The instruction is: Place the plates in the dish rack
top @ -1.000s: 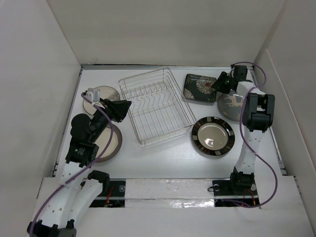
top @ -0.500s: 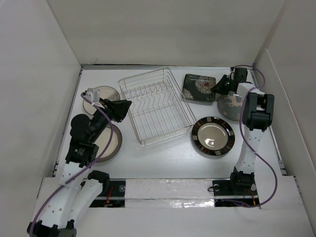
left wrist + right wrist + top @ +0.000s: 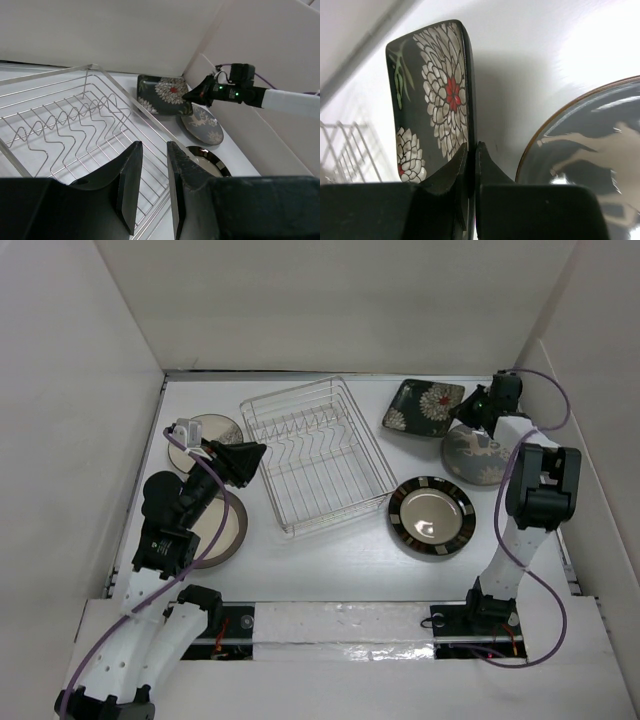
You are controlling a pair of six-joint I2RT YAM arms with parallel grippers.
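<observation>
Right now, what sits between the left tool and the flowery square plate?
The empty wire dish rack; the top view shows it, left tool on one side, square floral plate on the other.

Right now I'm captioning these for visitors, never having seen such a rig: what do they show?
Two robot arms stand at the table's near edge. One picture looks down from above; the others come from a camera on each wrist. On the table: an empty wire dish rack, a striped plate, a grey plate, a small cream plate and a brown plate. The right gripper is shut on the edge of the square floral plate. The left gripper is open beside the rack.
</observation>
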